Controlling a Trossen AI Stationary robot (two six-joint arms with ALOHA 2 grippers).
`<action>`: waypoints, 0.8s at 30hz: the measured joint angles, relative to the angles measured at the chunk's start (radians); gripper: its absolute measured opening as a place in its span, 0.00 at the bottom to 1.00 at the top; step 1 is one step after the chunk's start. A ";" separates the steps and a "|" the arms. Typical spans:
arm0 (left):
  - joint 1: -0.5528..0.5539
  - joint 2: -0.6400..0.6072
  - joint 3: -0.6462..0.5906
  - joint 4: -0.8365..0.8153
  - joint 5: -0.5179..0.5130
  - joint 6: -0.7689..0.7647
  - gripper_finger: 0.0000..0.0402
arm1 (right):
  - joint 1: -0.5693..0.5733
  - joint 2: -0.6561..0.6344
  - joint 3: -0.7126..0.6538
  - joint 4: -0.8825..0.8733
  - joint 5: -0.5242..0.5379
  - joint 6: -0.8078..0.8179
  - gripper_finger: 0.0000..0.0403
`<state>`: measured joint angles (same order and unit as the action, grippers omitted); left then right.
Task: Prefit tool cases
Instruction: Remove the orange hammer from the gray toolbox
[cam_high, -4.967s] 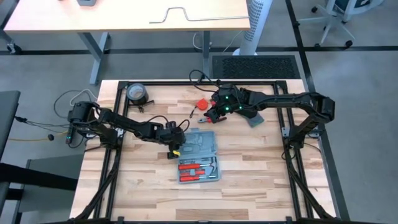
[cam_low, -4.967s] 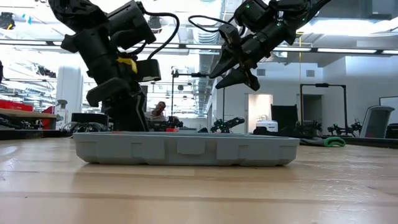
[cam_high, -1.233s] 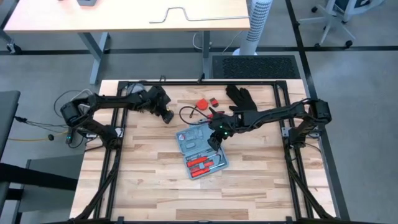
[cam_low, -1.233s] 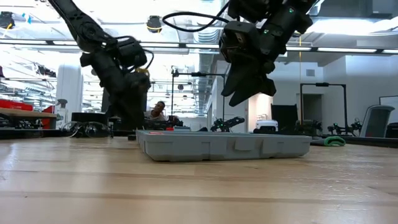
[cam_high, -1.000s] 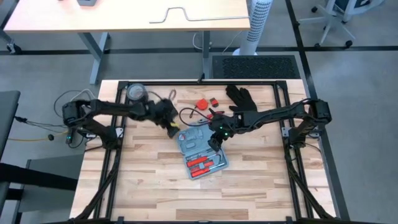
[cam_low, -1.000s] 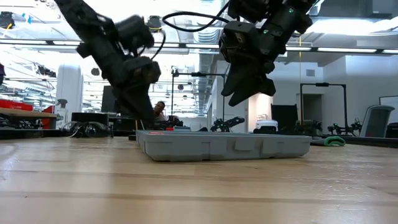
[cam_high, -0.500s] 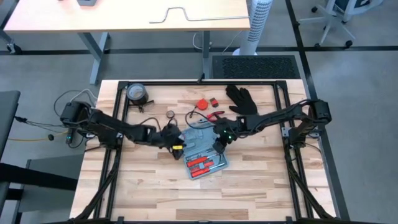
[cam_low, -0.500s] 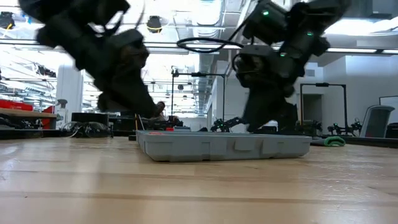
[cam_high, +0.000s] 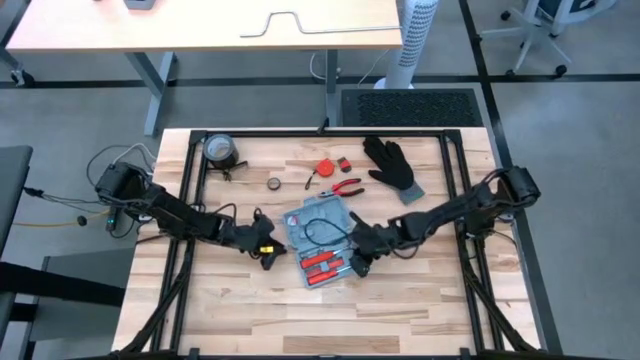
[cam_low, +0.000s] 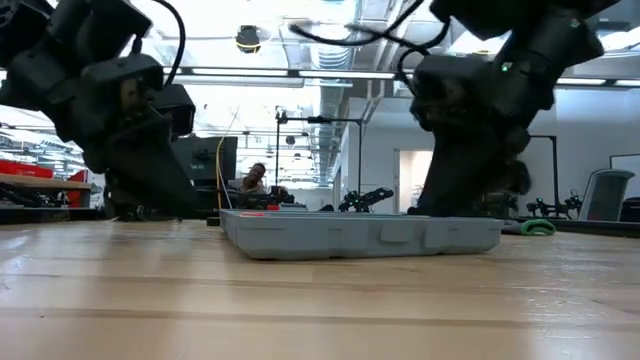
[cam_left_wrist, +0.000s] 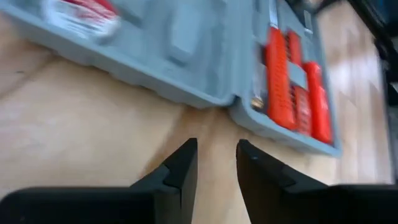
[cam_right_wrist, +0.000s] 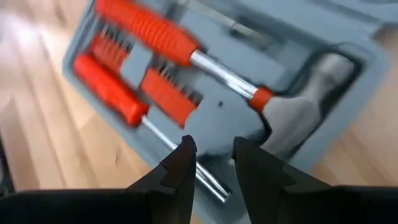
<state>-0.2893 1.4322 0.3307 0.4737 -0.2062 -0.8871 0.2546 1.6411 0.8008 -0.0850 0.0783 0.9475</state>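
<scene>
The tool case (cam_high: 322, 240) sat open mid-table, same spot as half a second before. The left gripper (cam_high: 268, 253) had slid down to its 9 o'clock edge, fingers (cam_left_wrist: 182, 167) a little apart on nothing. The right gripper (cam_high: 358, 262) had dropped to the 4 o'clock corner, fingers (cam_right_wrist: 184, 160) also slightly apart over the red tools (cam_right_wrist: 134, 68).

the tool case (cam_high: 323, 240) lies open near the middle of the bench (cam_high: 420, 300), tools in its slots. the left gripper (cam_high: 268, 252) sits just beside its left edge, the right gripper (cam_high: 358, 262) at its right edge (contact cannot be told). behind the case lie pliers (cam_high: 343, 187), a glove (cam_high: 392, 165) to their right, and a tape roll (cam_high: 219, 150) at the back left.
</scene>
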 joint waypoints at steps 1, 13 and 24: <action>-0.008 0.000 0.002 0.003 0.001 0.009 0.25 | 0.010 -0.001 0.000 -0.016 0.055 0.050 0.29; -0.077 0.000 0.003 -0.025 0.000 0.008 0.25 | 0.025 -0.021 0.000 -0.159 0.330 0.333 0.29; -0.098 0.000 0.003 -0.068 -0.041 -0.018 0.25 | 0.032 -0.030 -0.003 -0.326 0.365 0.469 0.29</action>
<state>-0.3878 1.4322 0.3336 0.4058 -0.2473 -0.9050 0.2862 1.6108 0.7979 -0.4106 0.4438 1.4169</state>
